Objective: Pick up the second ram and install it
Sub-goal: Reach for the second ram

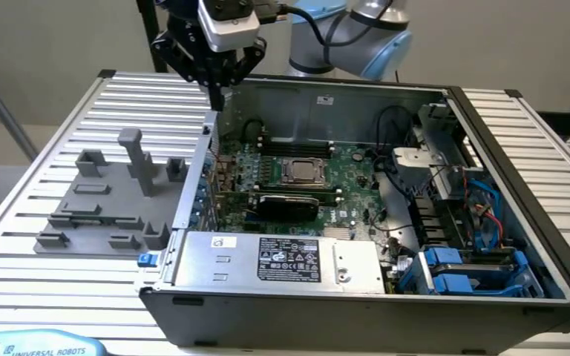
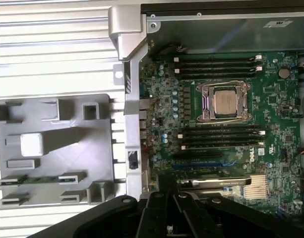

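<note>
closed gripper hangs over the case wall, second ram lies in the fixture

the gripper (image 1: 216, 98) hangs high over a back corner of the open computer case (image 1: 364, 311), just above the case wall that stands between the grey fixture (image 1: 77, 237) and the motherboard (image 1: 349, 185). its fingers are pressed together to a narrow point, and nothing shows between them. it touches neither the case nor the fixture. the arm (image 1: 364, 37) reaches in from behind the case.

the second ram (image 2: 40, 180) lies in the fixture as a thin green stick, set lengthwise between two low grey holders on the fixture plate. it is outside the case and well apart from the gripper. in the exterior view the fixture sits on the slatted metal table (image 1: 18, 289) at the exterior view's left of the case, with a tall grey post (image 1: 133, 159) rising from it.

inside the case, the cpu socket (image 1: 305, 170) sits near the middle of the motherboard, with long black memory slots (image 2: 218, 64) running along both of its sides. i cannot tell whether any slot already carries a stick. a silver power supply (image 1: 275, 259) with a black label lies along the near edge of the case, and blue drive caddies (image 1: 463, 271) fill the near corner at the exterior view's right.
</note>
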Controlling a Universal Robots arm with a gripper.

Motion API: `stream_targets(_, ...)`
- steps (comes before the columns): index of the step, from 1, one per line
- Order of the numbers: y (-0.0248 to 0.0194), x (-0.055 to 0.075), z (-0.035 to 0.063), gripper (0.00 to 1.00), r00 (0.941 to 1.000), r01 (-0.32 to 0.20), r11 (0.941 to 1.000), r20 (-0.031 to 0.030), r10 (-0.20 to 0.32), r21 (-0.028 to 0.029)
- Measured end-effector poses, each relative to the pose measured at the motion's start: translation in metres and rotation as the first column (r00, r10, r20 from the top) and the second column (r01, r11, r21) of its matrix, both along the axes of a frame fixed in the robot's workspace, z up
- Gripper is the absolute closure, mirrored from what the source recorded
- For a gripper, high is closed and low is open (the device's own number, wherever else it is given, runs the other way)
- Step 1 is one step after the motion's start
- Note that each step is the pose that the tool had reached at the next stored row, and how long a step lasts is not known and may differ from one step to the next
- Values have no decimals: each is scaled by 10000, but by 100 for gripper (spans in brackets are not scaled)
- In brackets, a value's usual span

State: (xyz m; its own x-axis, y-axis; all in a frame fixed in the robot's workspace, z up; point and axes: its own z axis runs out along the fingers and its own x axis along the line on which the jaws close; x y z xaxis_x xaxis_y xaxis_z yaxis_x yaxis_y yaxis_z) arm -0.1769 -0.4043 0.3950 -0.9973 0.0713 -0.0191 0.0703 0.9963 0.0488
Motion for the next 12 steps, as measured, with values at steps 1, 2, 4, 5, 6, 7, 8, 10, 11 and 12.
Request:
stream_targets(1,-5,-48,-3,89,10000,-2,10000,0,2,0)
stream_targets(2,-9,-94,-5,89,10000,-1,10000,-1,1,-1)
stream_targets(4,-16,-184,-11,89,10000,0,10000,0,0,0)
stream_targets(5,-19,-230,-15,89,10000,-1,10000,0,1,0)
stream_targets(6,-23,-275,-19,89,10000,-1,10000,0,1,0)
stream_targets(7,-26,-320,-22,89,10000,-1,10000,0,1,0)
stream_targets(8,-28,-365,-27,89,10000,0,10000,0,0,0)
stream_targets(10,-34,-455,-40,89,10000,-1,10000,0,1,-2)
stream_targets(11,-37,-502,-47,89,10000,-1,10000,-1,1,-3)
stream_targets(12,-40,-547,-54,89,10000,0,10000,-1,0,-4)
